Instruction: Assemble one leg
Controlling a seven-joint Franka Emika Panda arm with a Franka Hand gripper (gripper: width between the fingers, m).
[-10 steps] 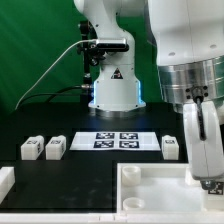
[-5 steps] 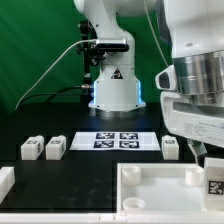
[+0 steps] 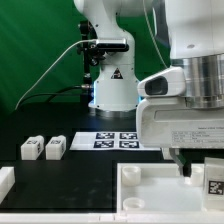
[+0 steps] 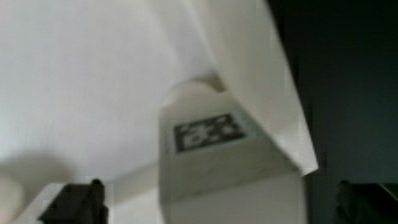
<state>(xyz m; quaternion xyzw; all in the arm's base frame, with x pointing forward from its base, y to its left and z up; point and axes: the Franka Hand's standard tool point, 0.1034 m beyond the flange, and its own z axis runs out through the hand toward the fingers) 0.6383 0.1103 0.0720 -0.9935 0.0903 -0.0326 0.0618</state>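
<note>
A leg (image 3: 215, 178), a stubby white block with a square tag, stands upright at the near right corner of the large white tabletop piece (image 3: 150, 190) on the exterior view's right. My gripper (image 3: 198, 160) hangs just above it. In the wrist view the leg (image 4: 214, 135) lies between my two dark fingertips (image 4: 71, 203), with a gap on each side. The gripper (image 4: 217, 205) is open and holds nothing. Two more legs (image 3: 29, 149) (image 3: 55, 147) lie on the black table at the exterior view's left.
The marker board (image 3: 112, 140) lies in the middle of the table in front of the arm's base (image 3: 113, 90). A small white part (image 3: 5, 180) sits at the lower left edge. My wrist housing hides the table right of the marker board.
My gripper has let go of the leg, which now stands free on the tabletop corner. The hand swung toward the exterior view's left and now hides the leg beside the marker board.
</note>
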